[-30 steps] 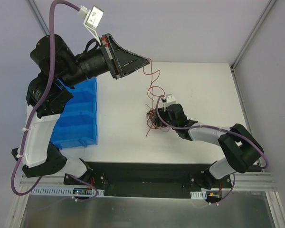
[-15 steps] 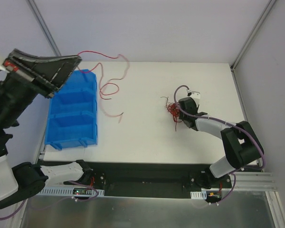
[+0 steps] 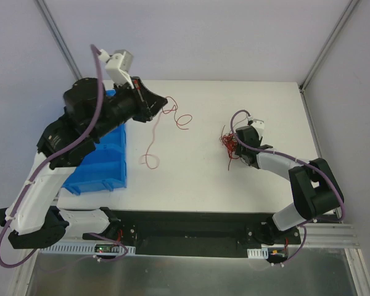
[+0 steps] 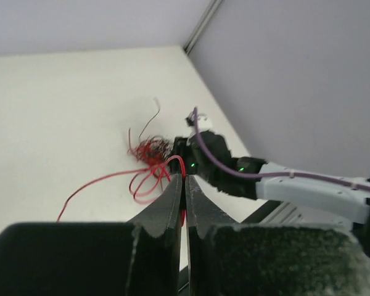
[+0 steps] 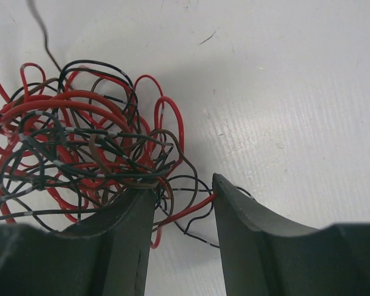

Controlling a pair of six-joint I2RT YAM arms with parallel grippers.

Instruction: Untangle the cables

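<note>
The cables are a tangle of thin red and dark wires lying right of the table's middle, and it fills the left of the right wrist view. My right gripper is low at the tangle's edge. It is open, with a few red and black loops lying between its fingers. My left gripper is raised just left of the table's middle and shut on one separate red wire. That wire hangs curled in the air above the table. In the left wrist view the red wire sits pinched between the shut jaws.
A blue compartment bin stands at the table's left edge, partly under my left arm. The grey enclosure walls close the back and the right side. My right arm shows in the left wrist view to the right of the tangle.
The red wire has come free of the tangle. My left arm swung far left with it and has come back over the bin. My right gripper shifted right with the tangle.
</note>
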